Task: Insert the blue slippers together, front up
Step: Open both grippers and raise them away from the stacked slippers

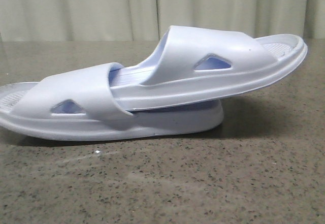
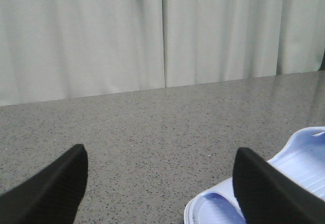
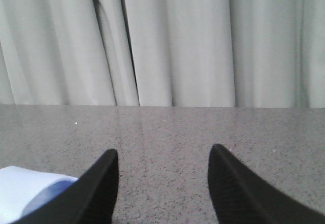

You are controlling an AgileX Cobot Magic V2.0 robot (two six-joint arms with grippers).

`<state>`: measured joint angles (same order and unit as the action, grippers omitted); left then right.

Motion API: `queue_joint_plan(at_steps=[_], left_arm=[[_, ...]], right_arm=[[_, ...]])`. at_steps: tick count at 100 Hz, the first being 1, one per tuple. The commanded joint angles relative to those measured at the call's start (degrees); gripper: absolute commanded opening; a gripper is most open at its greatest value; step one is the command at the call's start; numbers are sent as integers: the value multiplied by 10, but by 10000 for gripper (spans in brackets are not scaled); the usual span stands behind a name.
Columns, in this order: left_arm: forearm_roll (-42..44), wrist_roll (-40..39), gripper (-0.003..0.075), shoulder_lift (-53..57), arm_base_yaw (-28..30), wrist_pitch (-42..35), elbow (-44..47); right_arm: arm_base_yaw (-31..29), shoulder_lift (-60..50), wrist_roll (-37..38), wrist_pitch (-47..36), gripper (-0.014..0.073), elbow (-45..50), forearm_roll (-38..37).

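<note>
On the speckled grey surface [image 1: 203, 183], in the middle of the front view, the blue slippers [image 1: 152, 97] lie already joined: the upper slipper [image 1: 213, 66] has its end pushed under the strap of the lower slipper [image 1: 76, 107], and it rises toward 2 o'clock, while the lower one lies flat toward 8 o'clock. The left pincer [image 2: 160, 183] is spread wide and holds nothing; a slipper end shows just beside its one finger. The right pincer [image 3: 162, 183] is also wide and empty, with a pale slipper part near it. I judge the slippers as light, moulded rubber, a little flexible but keeping their shape, and not fragile. The smooth sole may slip, so the wide strap or the thick sole edge seems the best place to hold.
</note>
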<state>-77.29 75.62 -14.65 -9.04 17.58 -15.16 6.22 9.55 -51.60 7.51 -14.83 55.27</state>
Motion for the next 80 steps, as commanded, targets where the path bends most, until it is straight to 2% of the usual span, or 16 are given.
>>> queue_joint_plan(at_steps=[1,10,28,38,80], left_arm=[[-13,-2,454,-5,-2,-14,-16],[-13,-2,362,-5,-2,-14,-16],[-13,-2,124,-5,-2,-13,-16],[-13,-2,20,-5,-2,-12,-16],[-19,-2,16,-5,-2,-11,-16]], right_arm=[[-1,5,-7,-48,286,-17,0],[-1,5,-7,-57,183,-17,1],[-1,5,-7,-58,-49,-17,1],[-1,5,-7,-58,-107,-17,3],[-1,5,-7,-57,-107,-17,3]])
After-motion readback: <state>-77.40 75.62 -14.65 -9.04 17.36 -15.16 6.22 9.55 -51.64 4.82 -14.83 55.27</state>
